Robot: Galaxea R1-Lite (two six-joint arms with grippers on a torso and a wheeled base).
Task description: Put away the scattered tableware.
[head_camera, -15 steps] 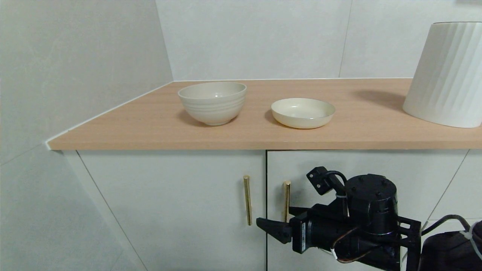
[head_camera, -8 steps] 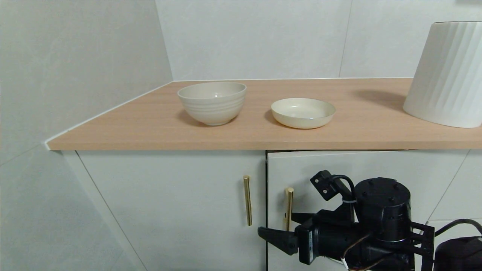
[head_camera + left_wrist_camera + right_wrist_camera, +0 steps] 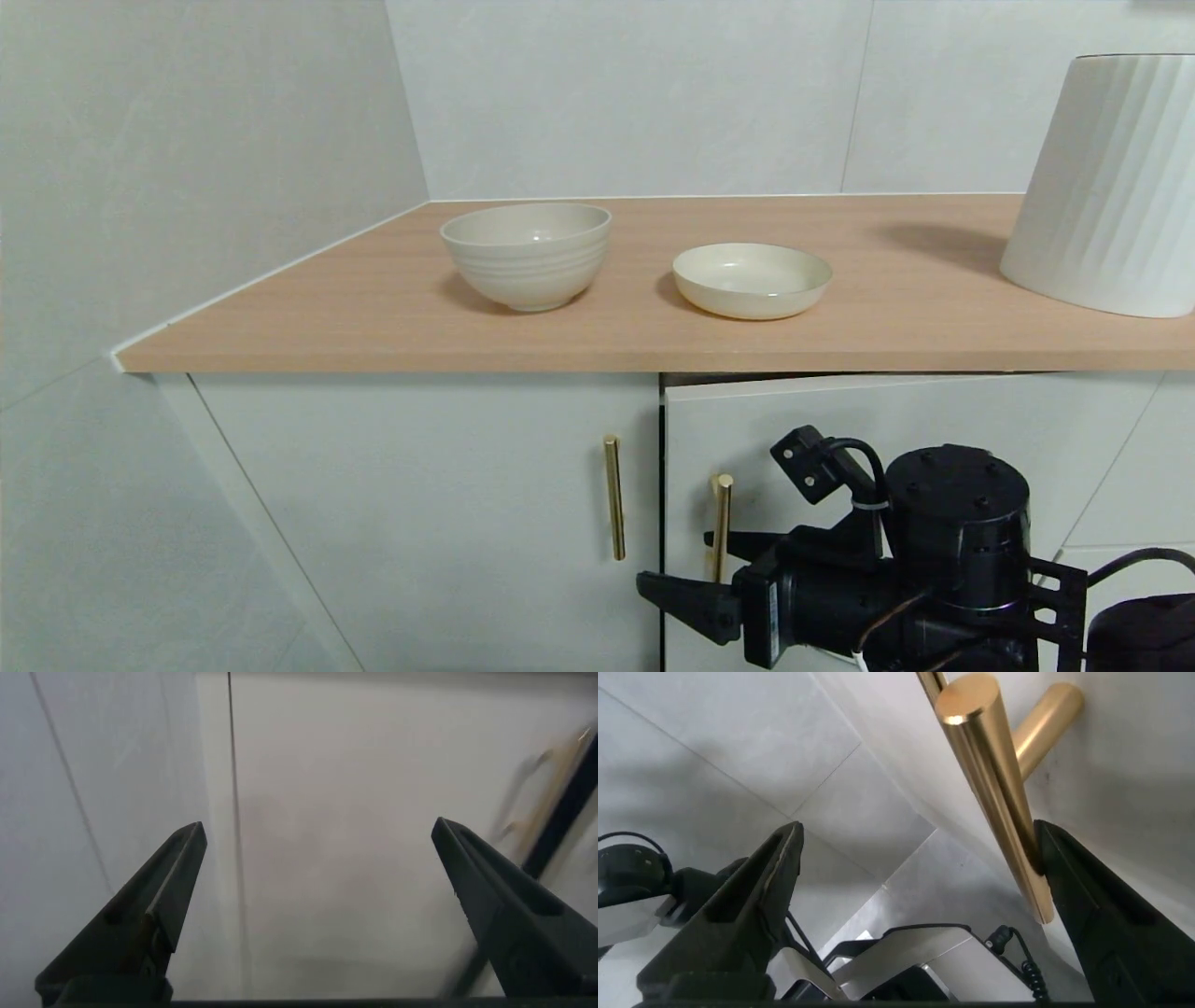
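Currently, the desk (image 3: pixel 373 317) spans the middle of the head view; a ribbed white container (image 3: pixel 1111 187) stands on it at the upper right. Below the desk edge are the left cabinet door (image 3: pixel 420 485), flush, and the right cabinet door (image 3: pixel 934 411), slightly ajar, with a dark gap along its top. The right end effector (image 3: pixel 677 562) sits at the lower centre-right; its fingers are spread, and the brass handle (image 3: pixel 721 523) of the right door passes between them. In the right wrist view the right end effector (image 3: pixel 915 835) holds one finger against the handle (image 3: pixel 990 793), hooked rather than clamped. The left end effector (image 3: pixel 318 905) is spread wide and holds nothing. The bowl (image 3: pixel 526 252) rests left of centre on the desk; the shallow dish (image 3: pixel 752 278) rests beside it at centre, apart from it.

Task status: no tableware has been stowed; both pieces remain on the desk. The step in hand appears to be opening the cabinet; opening it fully, transferring each piece and closing it are still to do.

Change from the earlier frames: the right door was shut one second ago; its top gap has since appeared, and handle and end effector have shifted toward the lower right. Bowl and dish are unmoved.
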